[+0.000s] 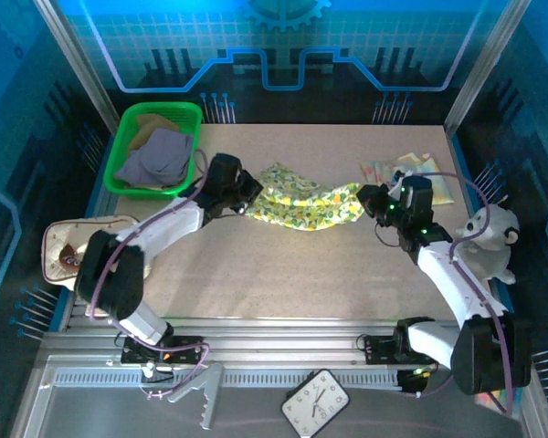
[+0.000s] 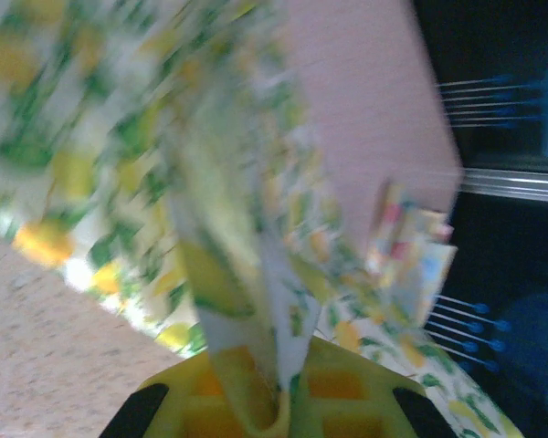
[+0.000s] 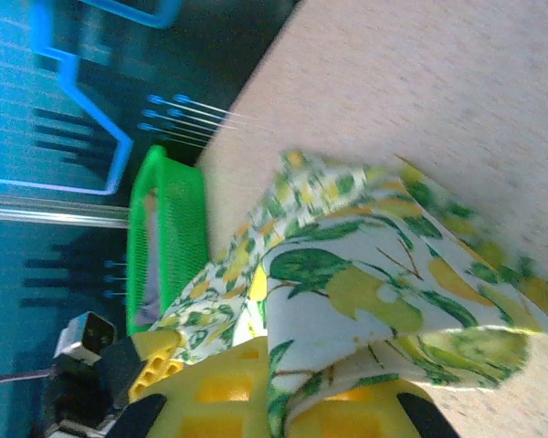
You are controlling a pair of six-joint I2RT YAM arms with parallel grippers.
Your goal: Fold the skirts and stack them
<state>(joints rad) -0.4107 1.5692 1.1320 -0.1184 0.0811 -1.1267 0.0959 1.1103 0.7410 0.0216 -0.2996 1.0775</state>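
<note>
left claw (image 1: 248, 199): pinching the left end of the yellow skirt (image 1: 306, 203)
right claw (image 1: 369, 201): pinching its right end
yellow skirt: stretched between both claws, mid desk (image 1: 283, 274)
purple skirt (image 1: 160, 157), tan skirt (image 1: 155, 123): in the green basket (image 1: 128, 151)

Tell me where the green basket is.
In the top view, the green basket sits at the table's far left corner, beside the left gripper gripping the yellow skirt.
</note>
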